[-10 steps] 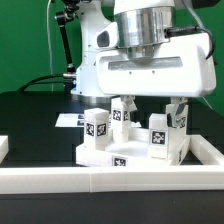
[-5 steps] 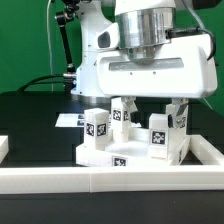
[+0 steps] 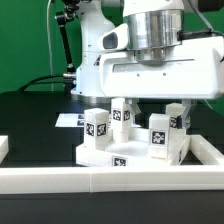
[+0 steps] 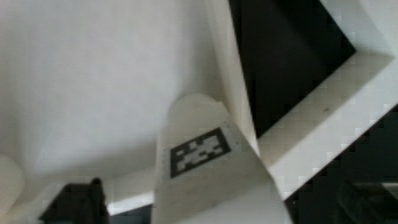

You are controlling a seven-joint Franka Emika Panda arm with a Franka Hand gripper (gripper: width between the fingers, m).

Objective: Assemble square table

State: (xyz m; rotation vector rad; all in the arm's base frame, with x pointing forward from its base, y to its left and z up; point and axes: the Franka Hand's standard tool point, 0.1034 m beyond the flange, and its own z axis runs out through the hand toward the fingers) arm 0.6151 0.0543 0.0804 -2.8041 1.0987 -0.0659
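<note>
Surface: we see a black table (image 3: 30, 115) with a green backdrop behind the arm.
Border: a long white wall (image 3: 60, 178) runs along the near edge, with a side piece at the exterior view's right (image 3: 212, 152).
Square table: the white slab (image 3: 125, 157) lies upturned just behind the wall; four tagged legs stand on its corners — near legs (image 3: 96, 128) and (image 3: 160, 136), far legs (image 3: 123, 112) and (image 3: 177, 117).
Gripper: it (image 3: 150, 104) hangs over the far legs; its fingers stand wide apart, and we see nothing held between them.
Wrist view: a white tagged leg (image 4: 210, 150) fills the middle; beside it a white edge against black.
Open room: bare black table lies to the exterior view's left of the slab; a flat tag sheet (image 3: 68, 120) lies there.
</note>
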